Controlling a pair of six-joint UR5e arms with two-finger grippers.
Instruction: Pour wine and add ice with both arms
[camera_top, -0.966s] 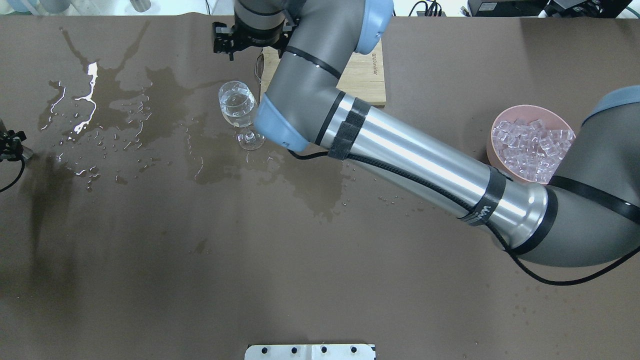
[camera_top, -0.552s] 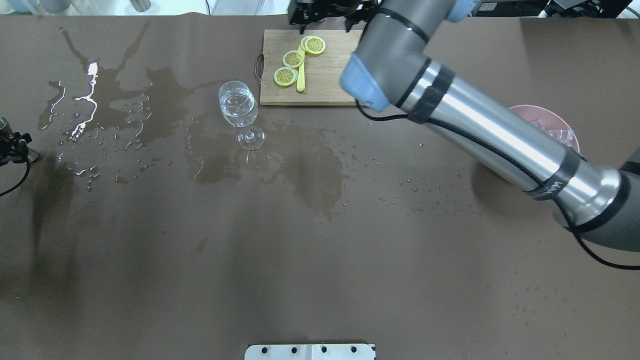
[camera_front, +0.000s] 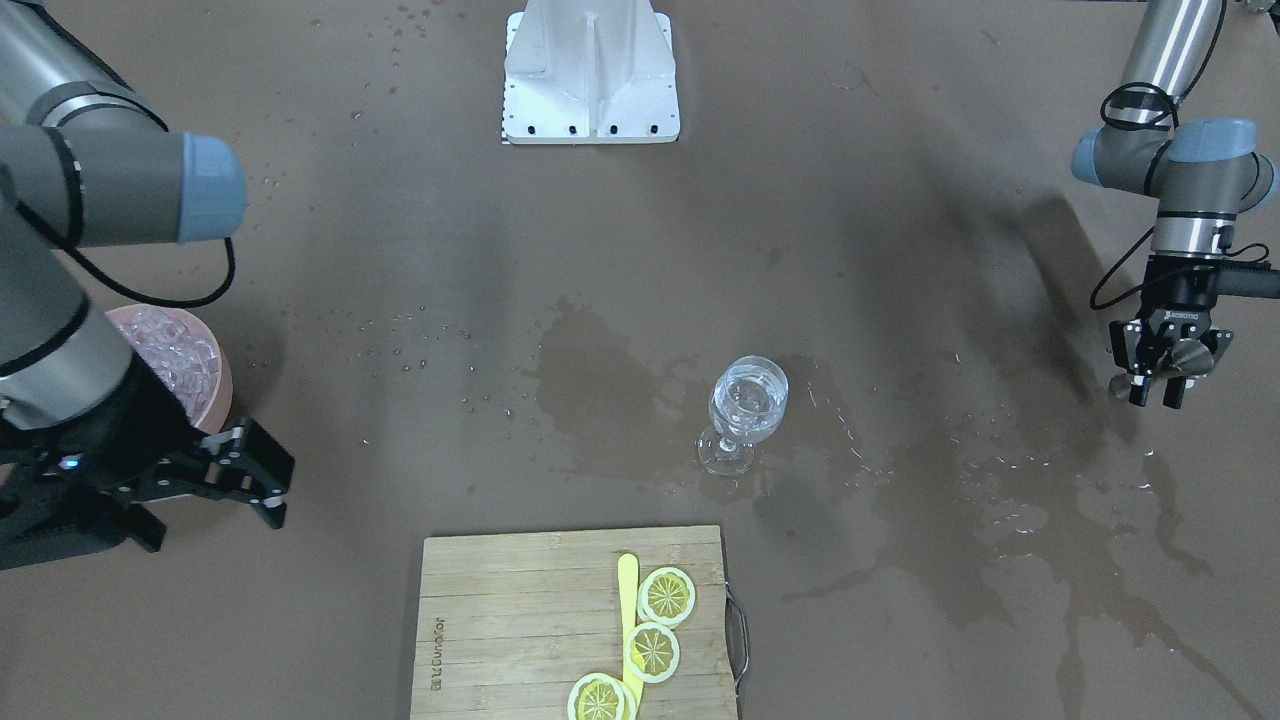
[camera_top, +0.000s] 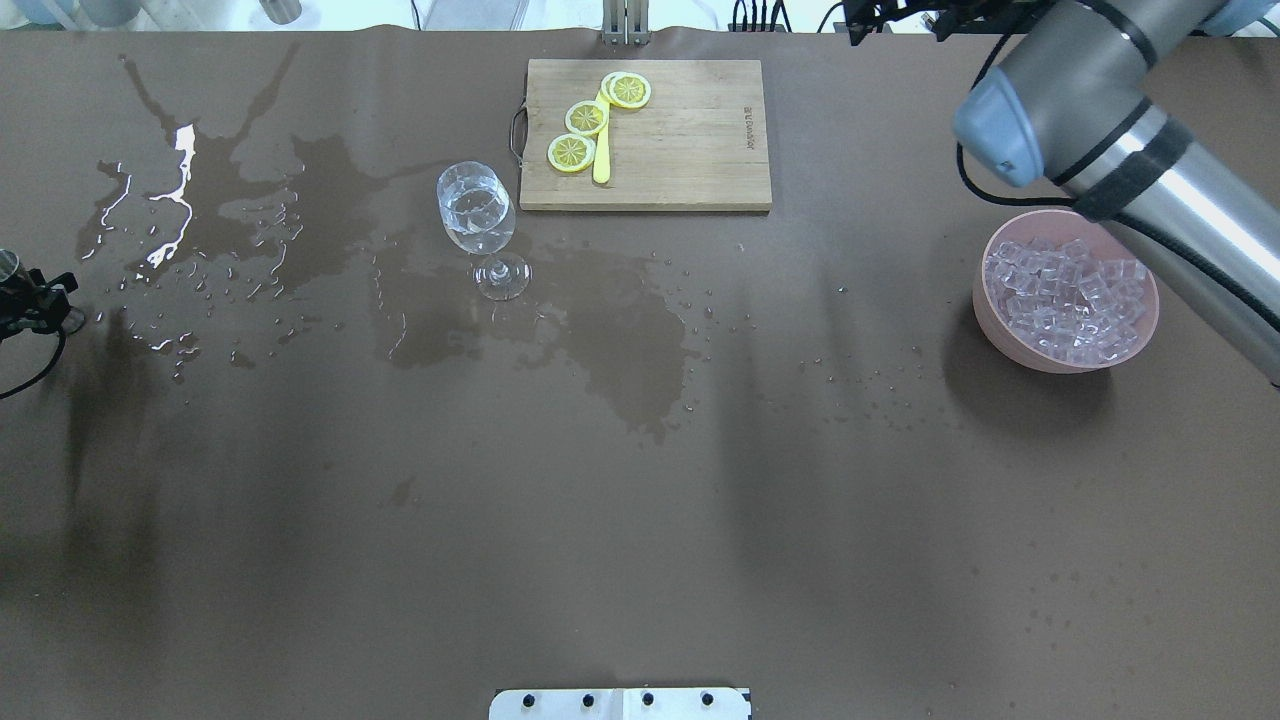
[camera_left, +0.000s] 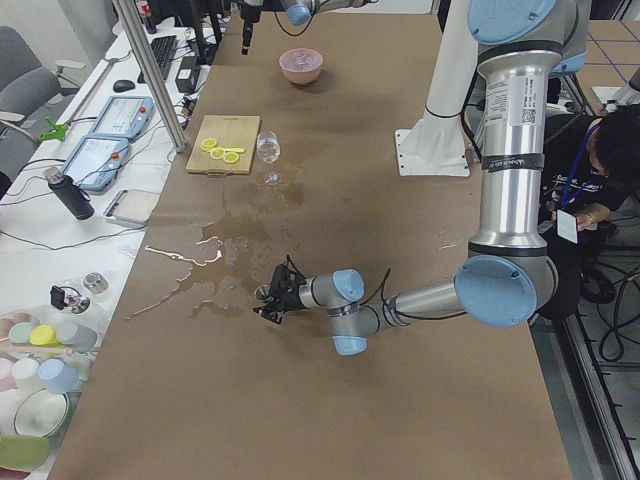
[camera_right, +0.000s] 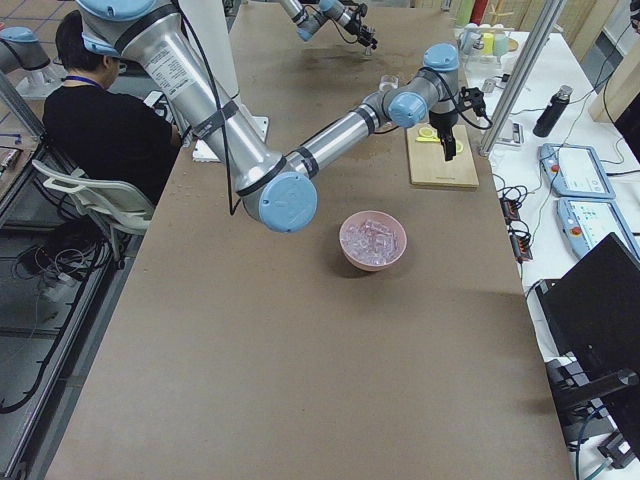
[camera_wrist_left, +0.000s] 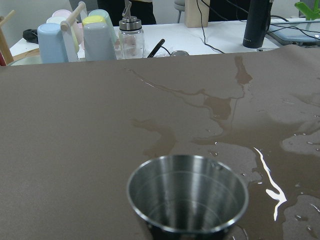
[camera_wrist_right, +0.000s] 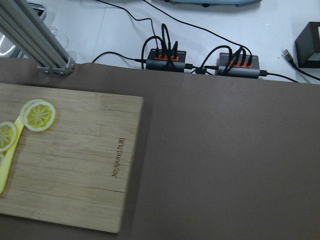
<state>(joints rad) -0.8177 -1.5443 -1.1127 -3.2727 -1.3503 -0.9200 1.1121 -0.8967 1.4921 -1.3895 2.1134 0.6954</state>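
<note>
A wine glass (camera_top: 477, 210) with clear wine in it stands left of the cutting board; it also shows in the front view (camera_front: 748, 400). A pink bowl (camera_top: 1000, 320) full of ice cubes (camera_top: 1065, 290) sits at the right. My right gripper (camera_front: 268, 478) is open and empty. It hangs by the table's far edge beyond the bowl (camera_front: 218, 385). My left gripper (camera_front: 1155, 392) is far left and opening around a steel cup (camera_wrist_left: 187, 200), which looks empty inside.
A wooden cutting board (camera_top: 690, 140) with four lemon slices (camera_top: 585, 118) and a yellow knife lies at the far edge. Spilled liquid (camera_top: 180, 200) and wet patches (camera_top: 620, 340) cover the table's left and middle. The white base block (camera_front: 590, 70) stands at the near edge.
My right arm has swung from over the wine glass to the right, past the cutting board, and now reaches over the bowl's far side. The left gripper has barely moved.
</note>
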